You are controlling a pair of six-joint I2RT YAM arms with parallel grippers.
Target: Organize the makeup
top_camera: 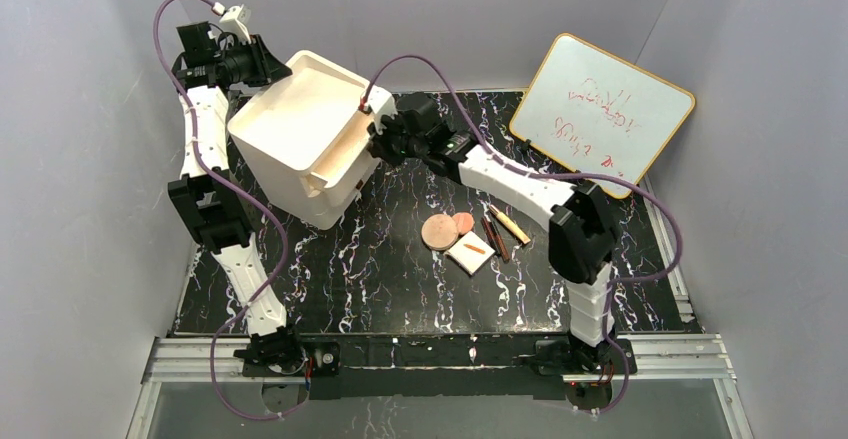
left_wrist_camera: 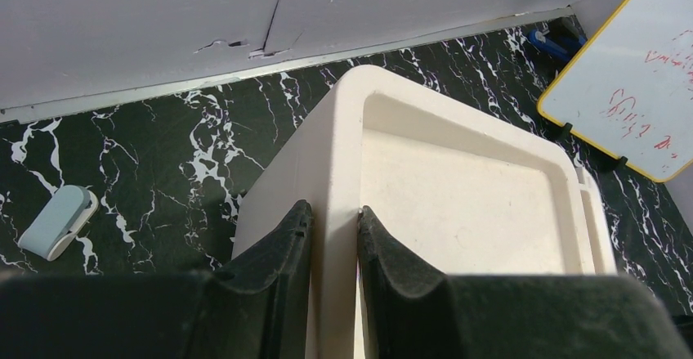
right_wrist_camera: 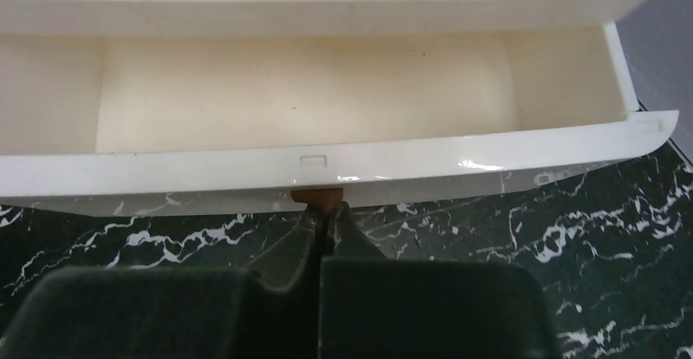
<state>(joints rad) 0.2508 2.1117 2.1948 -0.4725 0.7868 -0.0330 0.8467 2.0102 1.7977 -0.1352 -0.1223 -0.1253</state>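
Note:
The makeup lies on the black marbled table: a tan disc (top_camera: 438, 230), a smaller red disc (top_camera: 463, 222), a white square pad (top_camera: 470, 254) and thin sticks (top_camera: 497, 237). Behind it to the left stands the cream drawer box (top_camera: 300, 129), tilted. My left gripper (left_wrist_camera: 335, 209) is shut on the box's top rim (left_wrist_camera: 335, 130), one finger outside and one inside. The top drawer (right_wrist_camera: 327, 163) is pulled out and empty. My right gripper (right_wrist_camera: 324, 209) is shut, and its tips touch the brown knob (right_wrist_camera: 319, 197) under the drawer front. No makeup is held.
A yellow-framed whiteboard (top_camera: 600, 109) leans at the back right. A small pale blue and white clip-like object (left_wrist_camera: 57, 222) lies on the table behind the box. Grey walls close in the table on three sides.

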